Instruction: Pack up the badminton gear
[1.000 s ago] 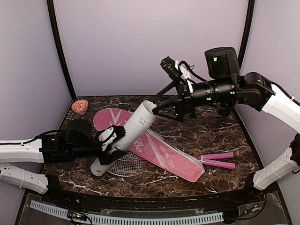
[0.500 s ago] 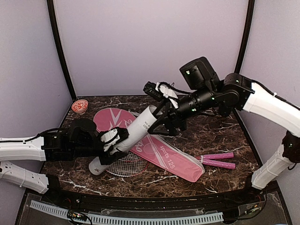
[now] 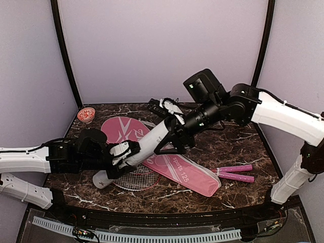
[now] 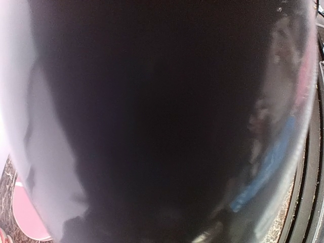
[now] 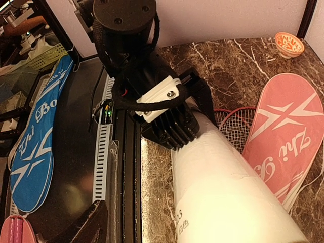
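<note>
Top external: left hand (image 3: 126, 152) clasps the white tube (image 3: 150, 140); right hand (image 3: 168, 142) straddles its top, grip unclear.

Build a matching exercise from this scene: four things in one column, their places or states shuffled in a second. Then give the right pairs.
Things
1. long white cylindrical tube
2. pink racket-shaped bag with white lettering
3. two pink racket handles
4. small orange-patterned bowl

Places or states
A. far left corner of the dark marble table
B. lying flat, mid-table
C. tilted, clamped in the left gripper
D. on the right, beside the bag's narrow end

Pairs: 1-C; 2-B; 3-D; 4-A
</note>
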Robot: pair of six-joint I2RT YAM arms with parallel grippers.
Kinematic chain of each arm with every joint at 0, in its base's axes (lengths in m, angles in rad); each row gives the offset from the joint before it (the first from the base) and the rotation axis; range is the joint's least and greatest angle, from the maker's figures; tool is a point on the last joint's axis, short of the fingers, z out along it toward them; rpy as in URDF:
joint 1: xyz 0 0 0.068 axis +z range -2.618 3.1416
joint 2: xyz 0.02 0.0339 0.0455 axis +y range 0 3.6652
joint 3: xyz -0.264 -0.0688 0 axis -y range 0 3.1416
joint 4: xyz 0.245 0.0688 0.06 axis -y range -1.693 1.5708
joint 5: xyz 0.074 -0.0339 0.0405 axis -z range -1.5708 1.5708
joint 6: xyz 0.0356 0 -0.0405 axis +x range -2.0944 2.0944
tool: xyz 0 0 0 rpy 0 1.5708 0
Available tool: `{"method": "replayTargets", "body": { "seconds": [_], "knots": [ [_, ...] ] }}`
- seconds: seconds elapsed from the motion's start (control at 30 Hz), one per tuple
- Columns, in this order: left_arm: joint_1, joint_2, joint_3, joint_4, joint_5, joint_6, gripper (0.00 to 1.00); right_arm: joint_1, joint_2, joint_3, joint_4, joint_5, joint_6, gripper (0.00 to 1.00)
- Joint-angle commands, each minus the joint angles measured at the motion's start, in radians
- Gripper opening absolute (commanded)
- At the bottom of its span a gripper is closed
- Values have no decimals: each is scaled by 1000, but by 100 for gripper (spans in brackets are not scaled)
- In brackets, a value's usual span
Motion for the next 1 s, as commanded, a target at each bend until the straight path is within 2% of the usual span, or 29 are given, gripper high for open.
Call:
{"method": "replayTargets", "body": {
  "seconds": [0.0, 0.2, 0.33, 0.43, 0.63, 0.77, 0.97],
  "knots": [
    [-3, -32, 8, 33, -46, 3, 41, -53, -116, -14, 74, -26, 10, 69],
    [-2, -66, -23, 14, -80, -17, 41, -221, -320, -133, 284, -72, 110, 68],
    [-2, -79, -33, -2, -104, -43, 41, -350, -401, -174, 350, 103, 198, 68],
    [-2, -93, -39, -17, -146, -66, 41, -416, -435, -200, 346, 112, 185, 66],
    [3, -87, -34, -76, -285, -129, 41, -415, -443, -280, 276, 167, 96, 65],
    [21, -79, -33, -107, -354, -183, 41, -354, -440, -379, 284, 219, 31, 63],
    [118, -65, 1, -177, -484, -277, 42, -250, -310, -475, 328, 336, -62, 59]
  ]
}}
